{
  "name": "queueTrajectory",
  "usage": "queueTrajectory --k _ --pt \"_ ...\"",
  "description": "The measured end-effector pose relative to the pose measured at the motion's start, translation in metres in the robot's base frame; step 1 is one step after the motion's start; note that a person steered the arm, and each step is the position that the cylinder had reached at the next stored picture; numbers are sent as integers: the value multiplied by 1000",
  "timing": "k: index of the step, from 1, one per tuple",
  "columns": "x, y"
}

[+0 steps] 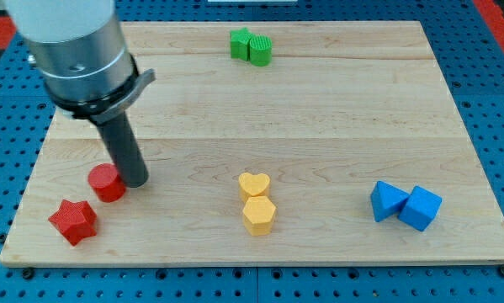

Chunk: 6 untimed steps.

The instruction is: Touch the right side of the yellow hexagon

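The yellow hexagon (258, 215) lies on the wooden board at the view's lower middle, touching a yellow heart (254, 184) just above it. My tip (135, 180) is down on the board far to the view's left of the hexagon, right next to a red cylinder (106, 182) on its right side. The rod hangs from the grey arm body (75, 50) at the view's top left.
A red star (73, 220) lies at the bottom left. A green star (241, 42) and green cylinder (261, 50) touch at the top middle. Two blue blocks (389, 200) (421, 208) sit together at the bottom right. The board's edge (260, 265) runs along the bottom.
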<state>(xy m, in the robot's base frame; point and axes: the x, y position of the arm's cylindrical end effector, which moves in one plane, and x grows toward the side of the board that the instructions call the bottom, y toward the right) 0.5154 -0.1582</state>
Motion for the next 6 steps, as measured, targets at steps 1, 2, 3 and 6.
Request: queueTrajectory --k 1,2,3,6 --pt "4 -8" --pt "4 -8" --pt "-11 22" --pt "-51 117"
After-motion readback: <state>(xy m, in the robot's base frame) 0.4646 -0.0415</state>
